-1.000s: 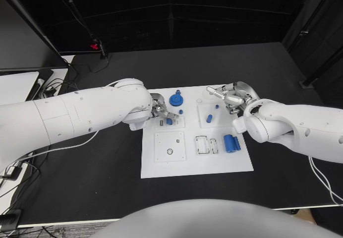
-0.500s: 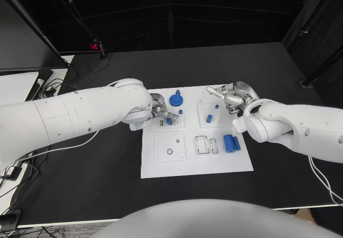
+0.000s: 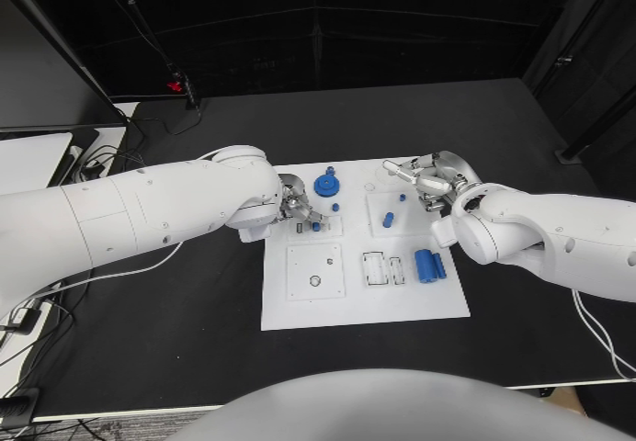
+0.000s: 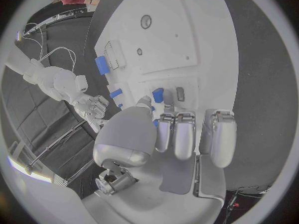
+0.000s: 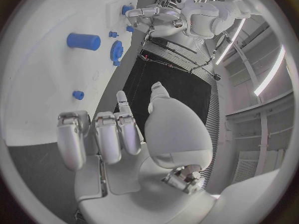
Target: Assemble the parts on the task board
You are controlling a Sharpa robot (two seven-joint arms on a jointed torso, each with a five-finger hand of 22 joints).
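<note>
Fingers [image 4: 176, 134] of the left hand [image 3: 300, 209] are curled over a small blue part [image 4: 158, 94] in the board's [image 3: 357, 308] far-left section; whether it is gripped cannot be told. Right hand [image 3: 426, 182] holds nothing, fingers apart. The part is judged light, rigid, smooth; its sides should be pinched

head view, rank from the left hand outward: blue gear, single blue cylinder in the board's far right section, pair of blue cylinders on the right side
From the left hand:
1. Blue gear, at the far edge of the white task board, just beyond the hand.
2. Single blue cylinder, across the board near the right hand.
3. Pair of blue cylinders, on the board's right side, closer to the robot.
</note>
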